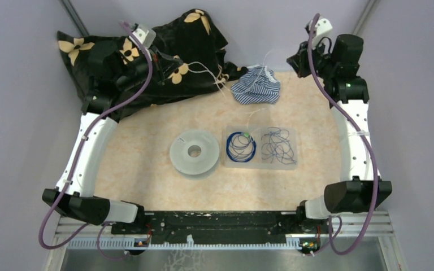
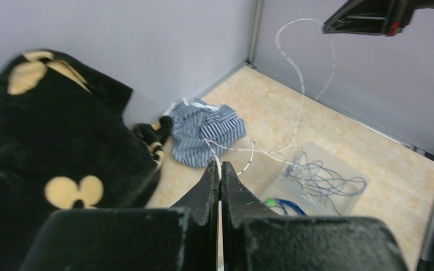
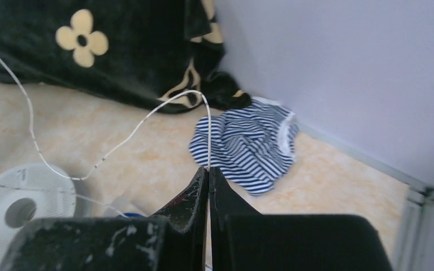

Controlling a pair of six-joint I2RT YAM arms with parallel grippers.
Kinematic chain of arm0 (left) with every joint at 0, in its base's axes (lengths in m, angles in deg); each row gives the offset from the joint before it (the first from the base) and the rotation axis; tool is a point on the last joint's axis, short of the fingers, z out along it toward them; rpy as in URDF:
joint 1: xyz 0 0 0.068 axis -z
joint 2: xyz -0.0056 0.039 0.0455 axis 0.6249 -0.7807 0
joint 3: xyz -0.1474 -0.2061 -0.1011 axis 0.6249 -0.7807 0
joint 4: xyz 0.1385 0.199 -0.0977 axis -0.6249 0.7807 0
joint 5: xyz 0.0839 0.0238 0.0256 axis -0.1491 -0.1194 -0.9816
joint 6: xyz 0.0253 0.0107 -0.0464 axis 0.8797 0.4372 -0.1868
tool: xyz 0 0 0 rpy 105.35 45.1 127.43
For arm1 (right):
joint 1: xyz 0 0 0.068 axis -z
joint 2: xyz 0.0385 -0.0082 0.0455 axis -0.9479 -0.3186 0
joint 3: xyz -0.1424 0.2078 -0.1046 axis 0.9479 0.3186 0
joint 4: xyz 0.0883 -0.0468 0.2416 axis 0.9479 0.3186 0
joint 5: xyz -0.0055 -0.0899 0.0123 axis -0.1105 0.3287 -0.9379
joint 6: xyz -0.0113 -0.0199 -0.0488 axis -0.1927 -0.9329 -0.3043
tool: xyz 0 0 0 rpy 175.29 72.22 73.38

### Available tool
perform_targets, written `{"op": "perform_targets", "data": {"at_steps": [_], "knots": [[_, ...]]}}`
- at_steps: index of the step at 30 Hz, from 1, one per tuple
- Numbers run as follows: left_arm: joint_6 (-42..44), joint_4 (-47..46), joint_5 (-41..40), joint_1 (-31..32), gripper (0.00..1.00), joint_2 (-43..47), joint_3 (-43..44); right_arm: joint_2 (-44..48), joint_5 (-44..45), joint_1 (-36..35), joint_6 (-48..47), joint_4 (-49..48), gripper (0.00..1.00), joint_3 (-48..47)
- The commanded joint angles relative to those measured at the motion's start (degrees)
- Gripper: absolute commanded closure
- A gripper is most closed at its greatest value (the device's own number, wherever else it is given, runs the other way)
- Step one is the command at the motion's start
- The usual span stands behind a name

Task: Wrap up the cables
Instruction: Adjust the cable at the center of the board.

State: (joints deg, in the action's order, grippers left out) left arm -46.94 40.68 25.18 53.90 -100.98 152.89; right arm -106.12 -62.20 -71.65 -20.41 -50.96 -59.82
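Observation:
A whitish cable (image 1: 206, 70) hangs slack between my two grippers. Over the black cloth at the back left, my left gripper (image 2: 221, 165) is shut on one end of it. My right gripper (image 3: 209, 168), raised at the back right (image 1: 295, 59), is shut on the other end. In the left wrist view the whitish cable (image 2: 302, 84) loops up toward the right gripper (image 2: 367, 16). A dark blue ring-like coil (image 1: 231, 153) with a green bit and a loose blue tangle (image 1: 278, 145) lie side by side in the middle of the table.
A clear flat tray (image 1: 260, 165) lies under the coil and tangle. A pale round spool (image 1: 194, 152) sits left of it. A black floral cloth (image 1: 113, 56) fills the back left, and a crumpled striped cloth (image 1: 256, 86) lies at the back centre. Walls enclose three sides.

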Motion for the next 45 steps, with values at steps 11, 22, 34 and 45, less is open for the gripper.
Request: {"op": "perform_targets", "data": {"at_steps": [11, 22, 34, 45], "knots": [[13.3, 2.3, -17.5, -0.5, 1.00, 0.1, 6.9, 6.2, 25.9, 1.0, -8.2, -6.0, 1.00, -6.2], [18.1, 0.0, -21.6, -0.5, 1.00, -1.9, 3.9, 4.1, 31.7, 1.0, -13.4, -11.2, 1.00, -3.1], [0.3, -4.0, -3.5, 3.7, 1.00, -4.1, -0.1, 1.6, 36.2, 1.0, -18.3, -24.2, 1.00, 17.0], [-4.5, -5.6, -4.4, 13.2, 1.00, -16.7, 4.3, -15.7, 41.5, 1.0, -22.3, -29.9, 1.00, 18.7]]}}
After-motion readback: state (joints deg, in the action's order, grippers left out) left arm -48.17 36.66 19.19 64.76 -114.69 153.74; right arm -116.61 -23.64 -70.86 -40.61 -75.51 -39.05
